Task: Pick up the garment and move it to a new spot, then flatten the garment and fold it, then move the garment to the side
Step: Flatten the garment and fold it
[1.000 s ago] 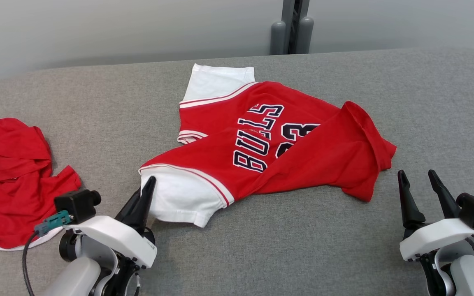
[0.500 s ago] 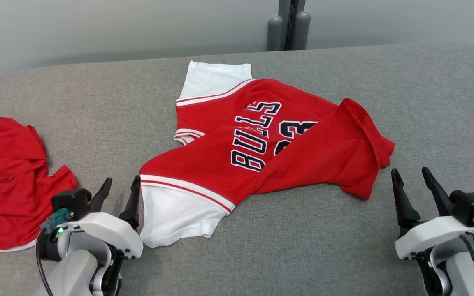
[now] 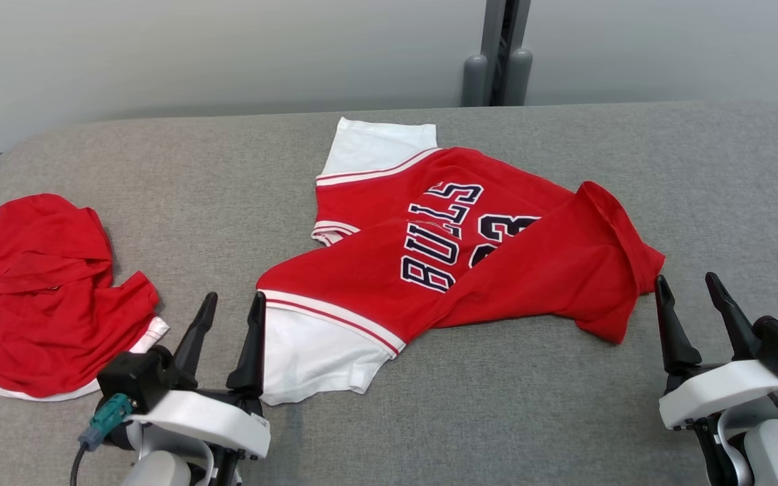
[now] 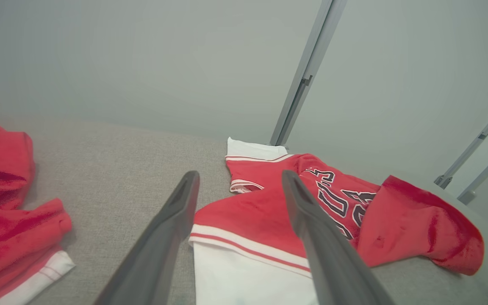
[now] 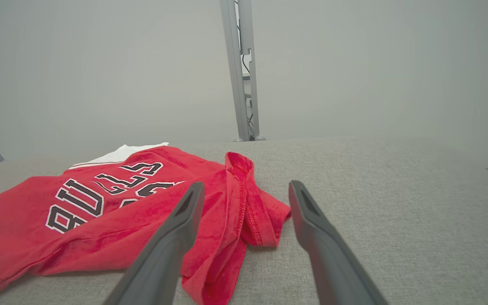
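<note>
Crumpled jersey (image 3: pixel 456 270) lies mid table (image 3: pixel 497 418). L gripper (image 3: pixel 236 297) has fingers apart, empty, by the white sleeve (image 3: pixel 315 358). R gripper (image 3: pixel 685 278) is apart, empty, near the jersey's rt end. 2nd garment (image 3: pixel 44 297) sits far left.

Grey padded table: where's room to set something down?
Free on the grey padded table: right end past the red-and-white BULLS jersey; the near strip between it and right gripper; the far-left corner. Crowded: left gripper between jersey and crumpled red garment.

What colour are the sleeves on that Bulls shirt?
White sleeves, edged with striped trim, on the red shirt. Clearest in the head view.
</note>
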Robot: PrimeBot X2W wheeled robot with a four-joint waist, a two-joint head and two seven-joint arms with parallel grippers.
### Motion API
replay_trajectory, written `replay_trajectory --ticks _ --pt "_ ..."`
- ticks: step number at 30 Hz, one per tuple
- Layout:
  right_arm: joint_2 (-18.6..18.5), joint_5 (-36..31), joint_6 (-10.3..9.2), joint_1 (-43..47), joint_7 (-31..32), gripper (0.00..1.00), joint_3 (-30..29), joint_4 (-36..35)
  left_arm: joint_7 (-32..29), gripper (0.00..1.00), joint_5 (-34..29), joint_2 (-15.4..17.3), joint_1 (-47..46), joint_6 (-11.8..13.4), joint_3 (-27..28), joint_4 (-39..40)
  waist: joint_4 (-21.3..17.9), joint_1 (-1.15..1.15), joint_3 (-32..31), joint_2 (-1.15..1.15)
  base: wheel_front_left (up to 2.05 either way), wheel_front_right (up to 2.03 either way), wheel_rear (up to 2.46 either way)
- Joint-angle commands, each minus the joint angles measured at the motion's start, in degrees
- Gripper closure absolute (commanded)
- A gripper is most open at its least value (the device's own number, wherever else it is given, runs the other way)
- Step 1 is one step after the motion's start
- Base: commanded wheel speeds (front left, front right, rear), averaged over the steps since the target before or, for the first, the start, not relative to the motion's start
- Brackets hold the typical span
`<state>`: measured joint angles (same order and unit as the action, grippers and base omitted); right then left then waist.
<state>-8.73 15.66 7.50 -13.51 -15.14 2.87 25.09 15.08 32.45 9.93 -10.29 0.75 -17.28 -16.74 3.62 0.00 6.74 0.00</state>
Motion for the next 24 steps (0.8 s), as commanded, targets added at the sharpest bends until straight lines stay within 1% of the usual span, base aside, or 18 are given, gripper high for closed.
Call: replay_trajectory --ticks 1,4,12,17,18,24 --pt "-0.6 0.1 -0.02 -0.1 -0.1 0.00 0.3 0.2 0.0 0.00 -1.4 -0.8 1.1 -1.0 0.8 0.1 1.0 0.00 -0.2 0.00 0.00 0.00 0.00" --pt "-1.6 -0.1 -0.02 -2.2 0.7 0.00 1.5 1.6 0.0 0.00 -3.2 -2.5 1.7 -2.6 1.4 -0.4 2.1 0.00 0.3 0.00 0.00 0.00 0.00" --pt "-5.2 -1.5 -0.02 -12.7 9.0 0.00 3.2 9.8 0.0 0.00 -5.7 -5.2 -0.3 -5.4 1.8 -2.8 5.9 0.00 3.4 0.00 0.00 0.00 0.00" --pt "-7.3 -2.4 -0.02 -18.5 13.2 0.00 4.5 15.9 0.0 0.00 -6.2 -6.3 -1.7 -6.4 1.4 -4.6 8.2 0.00 5.2 0.00 0.00 0.00 0.00" --pt "-7.3 -2.4 -0.02 -18.5 13.2 0.00 4.5 15.9 0.0 0.00 -6.2 -6.3 -1.7 -6.4 1.4 -4.6 8.2 0.00 5.2 0.00 0.00 0.00 0.00" --pt "-8.6 -3.6 -0.02 -22.7 14.4 0.00 5.4 20.8 0.0 0.00 -6.2 -6.8 -2.3 -7.3 1.5 -5.7 9.6 0.00 6.2 0.00 0.00 0.00 0.00"
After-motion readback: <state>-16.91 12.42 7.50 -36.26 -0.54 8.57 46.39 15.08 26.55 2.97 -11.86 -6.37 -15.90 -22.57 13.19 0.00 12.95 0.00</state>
